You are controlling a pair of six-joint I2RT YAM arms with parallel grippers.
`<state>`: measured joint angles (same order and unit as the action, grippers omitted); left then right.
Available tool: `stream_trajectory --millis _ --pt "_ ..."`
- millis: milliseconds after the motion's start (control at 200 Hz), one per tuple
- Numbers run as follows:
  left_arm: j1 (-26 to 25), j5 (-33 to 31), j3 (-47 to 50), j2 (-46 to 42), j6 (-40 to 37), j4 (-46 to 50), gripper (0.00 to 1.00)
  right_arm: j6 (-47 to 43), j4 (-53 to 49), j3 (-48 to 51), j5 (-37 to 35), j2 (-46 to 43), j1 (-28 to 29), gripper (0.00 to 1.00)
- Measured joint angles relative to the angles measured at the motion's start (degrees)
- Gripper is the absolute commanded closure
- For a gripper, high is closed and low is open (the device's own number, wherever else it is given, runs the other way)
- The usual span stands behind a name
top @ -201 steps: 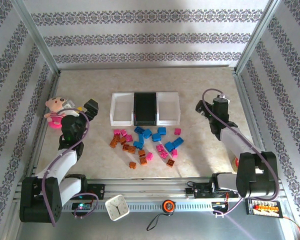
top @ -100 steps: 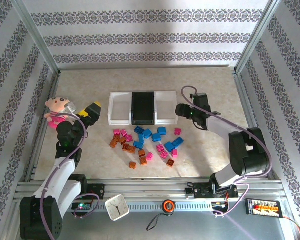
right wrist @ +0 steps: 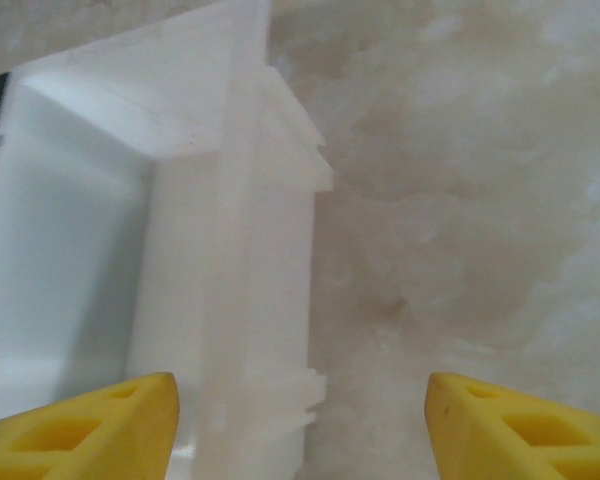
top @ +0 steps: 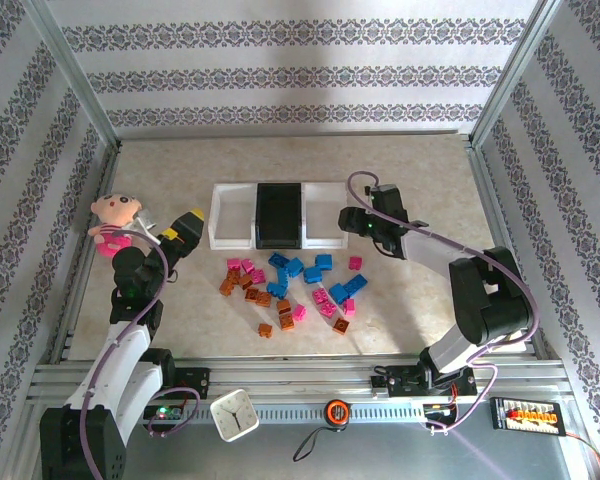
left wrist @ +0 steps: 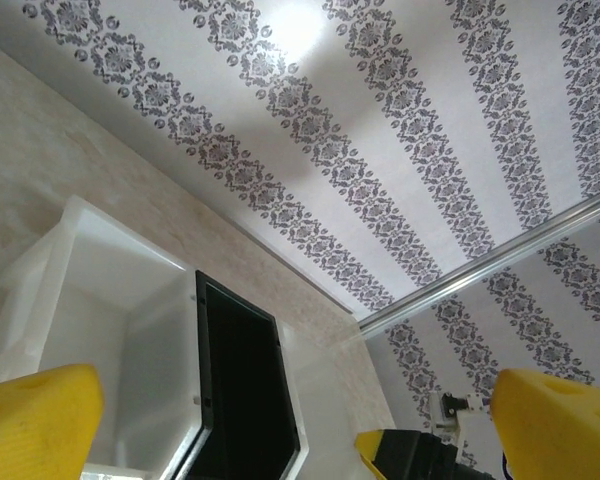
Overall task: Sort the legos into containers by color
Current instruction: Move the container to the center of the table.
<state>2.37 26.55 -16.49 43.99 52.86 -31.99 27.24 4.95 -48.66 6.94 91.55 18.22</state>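
Here the three containers (top: 216,228) stand joined in a row toward the back of the marbled surface (top: 410,160). A white tray (top: 232,218) is on the left, a black tray (top: 280,213) in the middle and a second white tray (top: 322,215) on the right. The legos (top: 292,267) lie loose on the surface just in front of that row, apart from it. They make a mixed scatter of orange-brown (top: 227,285), bright blue and hot pink (top: 356,263) bricks.

The right gripper (top: 346,222) is at the right end of the row, its jaws spread. In the right wrist view the end wall (right wrist: 240,250) of the white tray runs between the two yellow fingers (right wrist: 90,425). One finger is over the tray's inside and the other over bare surface. The finger on the surface side stands clear of the wall; whether the other one touches it cannot be told.

The left gripper (top: 187,226) hangs just left of the row, near the left white tray. Its jaws are spread wide and empty, and they point across the trays toward the patterned back wall (left wrist: 380,150). A pink plush doll (top: 113,220) lies at the left edge of the surface, beside the left arm
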Motion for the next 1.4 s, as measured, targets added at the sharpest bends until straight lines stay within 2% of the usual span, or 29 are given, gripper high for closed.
stream_trajectory --millis 60,130,225,305,470,615,834,1294,1399 --pt "0.00 0.52 0.00 -0.02 0.17 0.37 0.01 0.70 2.89 1.18 0.11 -0.04 0.76 0.24" --pt "0.00 1.14 0.00 -0.02 0.31 1.01 0.01 1.25 5.75 3.04 0.33 -0.44 1.31 0.25" --pt "0.00 1.79 0.00 0.00 0.39 1.60 0.01 1.57 5.11 2.60 0.13 -0.31 1.55 0.39" --pt "0.00 1.97 0.00 0.00 0.57 1.70 0.01 2.73 3.41 -0.11 -0.26 1.07 1.51 0.46" --pt "0.00 2.64 0.00 0.00 0.61 2.03 0.01 4.02 2.32 -3.06 -1.03 5.25 1.53 0.55" --pt "0.00 3.54 0.00 0.00 0.61 2.49 0.01 4.09 -0.04 -4.28 -1.20 8.02 1.55 0.71" --pt "0.00 4.83 0.00 -0.02 0.63 3.02 0.01 0.61 -3.72 -6.19 -4.09 8.15 1.53 0.87" --pt "0.00 6.58 0.00 -1.36 1.27 3.82 0.01 -7.41 -14.91 -13.03 -8.33 9.27 -0.46 0.88" --pt "0.00 6.91 0.00 -1.99 1.27 4.72 0.01 -8.15 -16.65 -13.84 -9.49 9.33 -0.50 0.84"
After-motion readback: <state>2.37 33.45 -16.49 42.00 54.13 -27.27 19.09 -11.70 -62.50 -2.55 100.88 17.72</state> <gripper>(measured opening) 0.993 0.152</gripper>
